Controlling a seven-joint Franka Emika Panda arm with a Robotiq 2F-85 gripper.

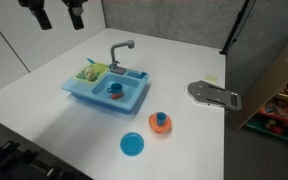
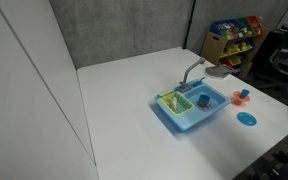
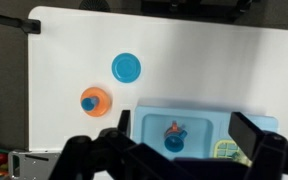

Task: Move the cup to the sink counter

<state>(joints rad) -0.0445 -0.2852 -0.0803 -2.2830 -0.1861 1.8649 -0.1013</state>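
Observation:
The tiny blue cup (image 1: pixel 114 90) with an orange-red part lies inside the basin of the blue toy sink (image 1: pixel 96 101). It shows there in both exterior views (image 2: pixel 203 100) and in the wrist view (image 3: pixel 174 135). The sink's flat light-blue counter rim (image 3: pixel 199 106) runs round the basin, with a grey curved faucet (image 1: pixel 120 50) at the back. My gripper (image 1: pixel 59 12) hangs high above the table, well apart from the sink. In the wrist view its jaws (image 3: pixel 184 122) are open and empty, with the basin between them far below.
A larger orange piece with a blue top (image 1: pixel 160 122) and a flat blue disc (image 1: pixel 132 145) lie on the white table in front of the sink. A grey flat object (image 1: pixel 214 95) lies near the table edge. A green-yellow rack (image 1: pixel 92 71) fills the sink's side compartment.

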